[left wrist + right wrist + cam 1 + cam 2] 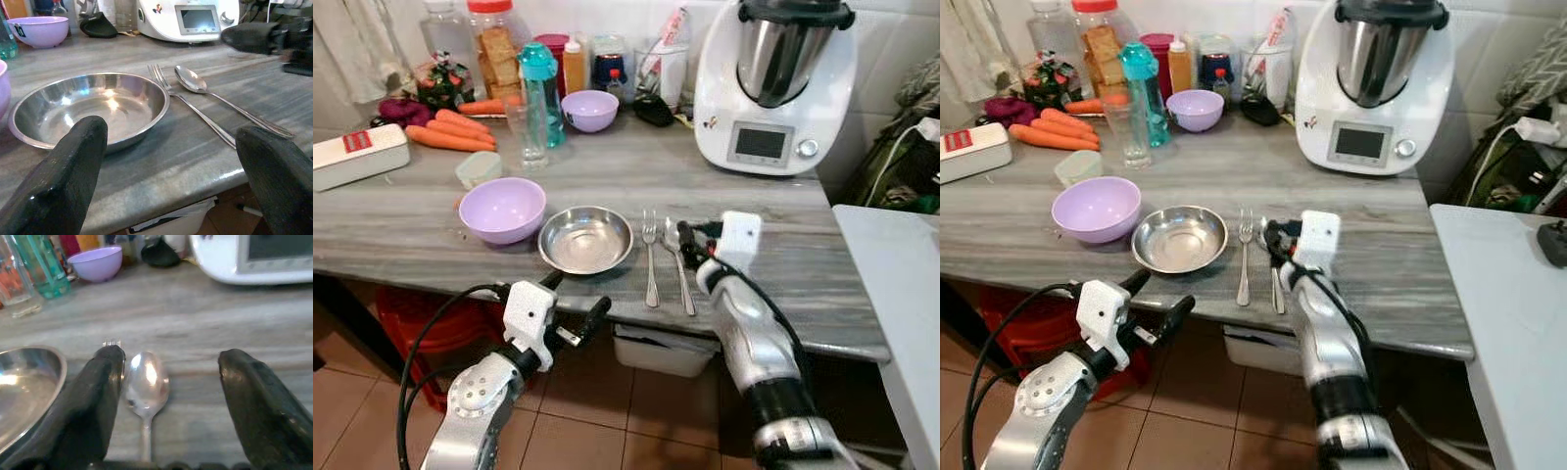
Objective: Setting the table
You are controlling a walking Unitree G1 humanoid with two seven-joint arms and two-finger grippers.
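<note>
- Cutlery placement looks like your step in hand: the fork (650,257) and spoon (679,264) lie side by side on the grey counter (783,225), just to the right of the steel bowl (585,238), handles pointing toward the counter's front edge.
- Your right gripper (166,396) hangs low over the spoon's bowl end with its 2 fingers spread wide and nothing between them. In the right wrist view 1 finger (98,396) sits over the fork's tines and the other stands clear on the spoon's far side, so the spoon lies in the gap.
- Judging by that, the spoon is set down, or is about to be picked up again; I cannot tell which. If it is placed, your next move is to lift straight up, without dragging the finger across the fork.
- Your left gripper (576,311) is just above the counter's front edge, in front of the steel bowl, fingers apart and empty.
- Next items could be the glass (526,132) or the lilac bowl (502,209) touching the steel bowl's left side. The glass stands close beside the teal bottle (542,93), so approach it carefully.
</note>
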